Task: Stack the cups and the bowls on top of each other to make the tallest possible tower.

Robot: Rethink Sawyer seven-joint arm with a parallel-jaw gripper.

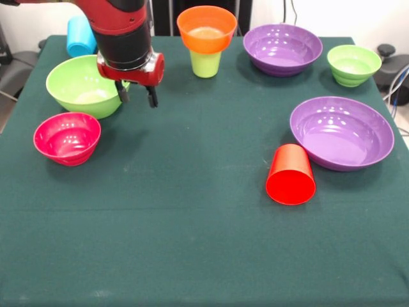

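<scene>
Gripper [136, 96] hangs low over the table [192, 243] at the picture's upper left, its two short dark fingers spread apart with nothing between them. From my screen it sits right at the right rim of the large lime green bowl [80, 84], partly covering that rim; I can't tell if it touches. Just below that one, the pink bowl [67, 137] stands upright, close beside it. Behind the arm, a sky blue cup [79, 36] peeks out at the table's far edge.

Moving right: the tower [206, 41] is an orange bowl [206, 29] seated upright on a lime green cup [205, 64], near the far edge, well apart from the gripper. Next right, a purple bowl [282, 48], then the small green bowl [353, 64] by the right edge. Nearer me, a second purple bowl [342, 132], bigger in frame. A red cup [291, 174] lies on its side at its left rim, touching or nearly so.
</scene>
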